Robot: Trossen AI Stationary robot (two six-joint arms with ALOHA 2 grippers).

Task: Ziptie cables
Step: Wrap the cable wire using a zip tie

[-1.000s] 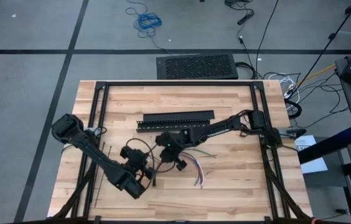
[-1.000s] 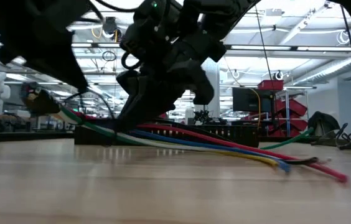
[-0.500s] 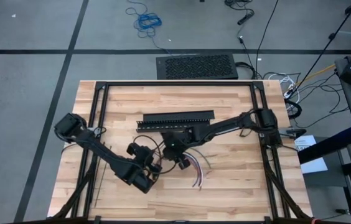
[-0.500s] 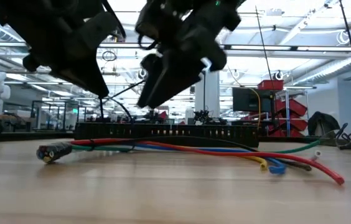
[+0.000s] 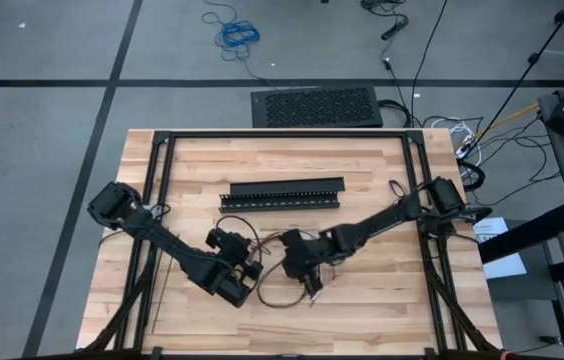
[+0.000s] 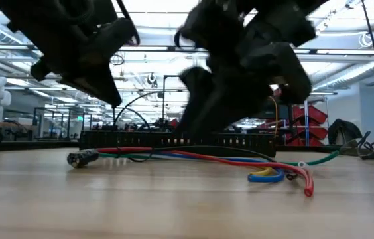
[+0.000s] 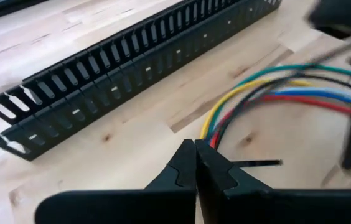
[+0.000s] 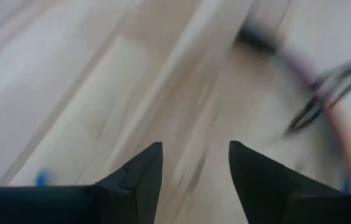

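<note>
The cables (image 6: 193, 157) lie flat on the wooden table as one bundle of red, blue, green and yellow wires. Their tied end (image 6: 79, 159) is at the left of the low view and their free ends (image 6: 286, 176) are curled. My left gripper (image 7: 195, 163) is shut, its tips well above the bundle's gathered end (image 7: 213, 132). A thin black ziptie strap (image 7: 256, 163) sticks out below them. My right gripper (image 8: 194, 158) is open, above the wires' free ends (image 5: 312, 293), with nothing between its fingers. My left gripper has its shut fingertips over the spot where the wires (image 7: 216, 127) come together. The fingers themselves hide that spot, so I cannot tell whether they touch the strap, but they are too high to touch the wires.
A long black slotted channel (image 5: 282, 192) lies across the table beyond the cables. Black frame rails (image 5: 152, 200) run along the table's left and right sides. A dark vented box (image 5: 317, 105) sits on the floor past the far edge.
The bundle's tied end, held up off the table a second ago, has dropped and now lies flat. My right gripper has swung toward the table's near edge and to the right, over the wires' free ends. Those ends have curled back toward the bundle.
</note>
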